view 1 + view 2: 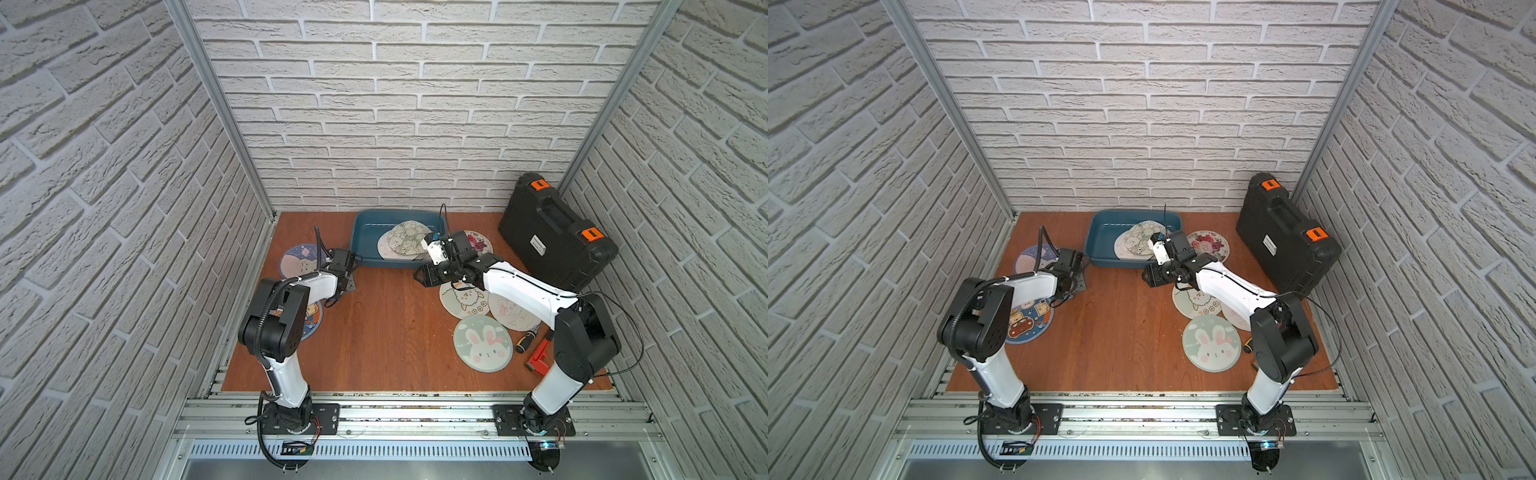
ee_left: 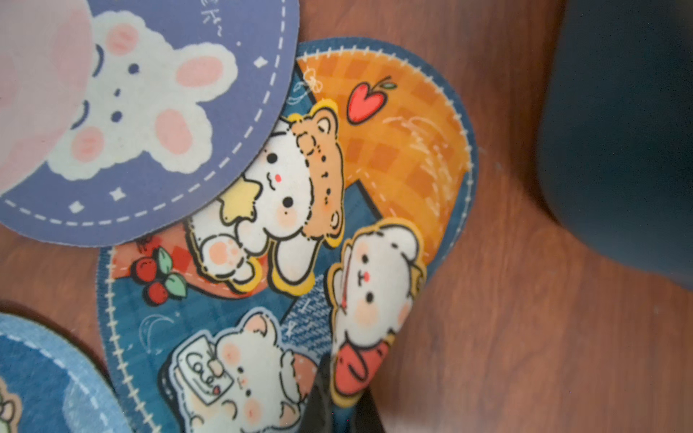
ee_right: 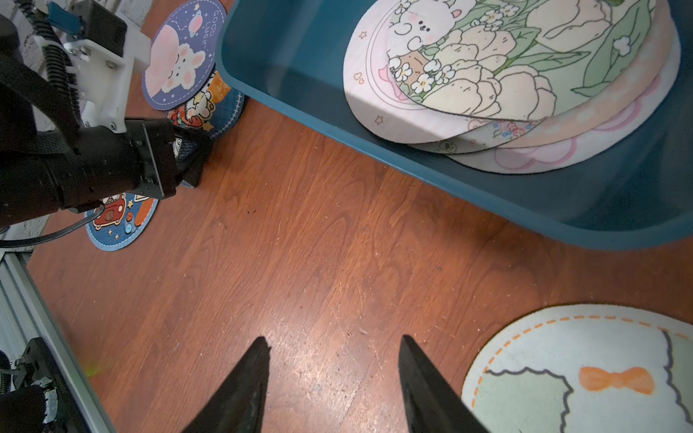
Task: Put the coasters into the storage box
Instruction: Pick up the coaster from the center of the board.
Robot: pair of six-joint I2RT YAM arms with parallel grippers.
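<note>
Left of the box [image 1: 365, 243], my left gripper [image 2: 337, 408] clamps the bear coaster [image 2: 300, 210] by its rim, curling it off the table [image 1: 374, 332] for lifting. My right gripper [image 3: 334, 339] hangs apart, empty.

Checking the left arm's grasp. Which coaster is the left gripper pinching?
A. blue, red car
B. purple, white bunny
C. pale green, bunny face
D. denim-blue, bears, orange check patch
D: the left wrist view shows the left gripper shut on the curled-up edge of the denim-blue bear coaster, which lies partly under the purple bunny coaster.
</note>
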